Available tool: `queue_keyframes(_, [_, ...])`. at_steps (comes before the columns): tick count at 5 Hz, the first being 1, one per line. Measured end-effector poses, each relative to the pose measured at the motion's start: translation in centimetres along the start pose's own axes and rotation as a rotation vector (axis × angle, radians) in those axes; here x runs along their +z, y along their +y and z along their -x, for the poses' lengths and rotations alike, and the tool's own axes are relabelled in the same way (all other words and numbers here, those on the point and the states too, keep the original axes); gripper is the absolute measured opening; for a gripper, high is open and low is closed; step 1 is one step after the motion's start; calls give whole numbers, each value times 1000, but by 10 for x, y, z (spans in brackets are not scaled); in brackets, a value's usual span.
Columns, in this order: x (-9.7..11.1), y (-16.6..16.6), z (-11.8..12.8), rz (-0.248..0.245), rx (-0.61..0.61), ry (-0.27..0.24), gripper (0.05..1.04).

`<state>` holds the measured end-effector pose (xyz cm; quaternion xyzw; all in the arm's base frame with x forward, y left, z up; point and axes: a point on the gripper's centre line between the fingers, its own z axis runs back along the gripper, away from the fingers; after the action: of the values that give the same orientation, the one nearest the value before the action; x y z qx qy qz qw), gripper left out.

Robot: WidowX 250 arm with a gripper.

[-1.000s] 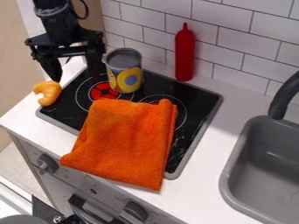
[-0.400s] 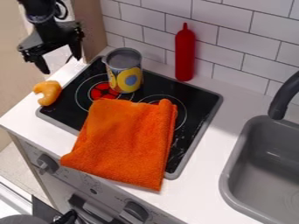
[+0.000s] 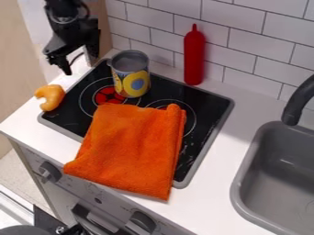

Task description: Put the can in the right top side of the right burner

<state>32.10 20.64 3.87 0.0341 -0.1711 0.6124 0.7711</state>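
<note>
At the upper left, the gripper [image 3: 81, 64] hangs open beside the stove's back left corner, left of the can and apart from it. The can [image 3: 131, 75], grey with a yellow and blue label, stands upright on the black cooktop, over the upper right part of the left burner [image 3: 107, 95]. To the right lies the right burner [image 3: 189, 111], its front part covered by an orange cloth [image 3: 131, 149] that drapes over the stove's front edge.
An orange croissant-shaped toy [image 3: 51, 97] lies at the stove's left edge. A red bottle [image 3: 194, 57] stands behind the stove by the tiled wall [image 3: 257, 41]. The grey sink [image 3: 279, 170] and its black faucet [image 3: 296, 103] are on the right.
The gripper moved up and left, away from beside the can, then shifted slightly back to the right and turned. The can, cloth and toy have stayed in place.
</note>
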Motion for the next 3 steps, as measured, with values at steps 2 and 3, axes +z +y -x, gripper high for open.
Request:
queue_keyframes(2, [-1,-19,32,-23,52,-67,998])
queue_keyframes(3, [-13,-22,43,51,127,-171,998])
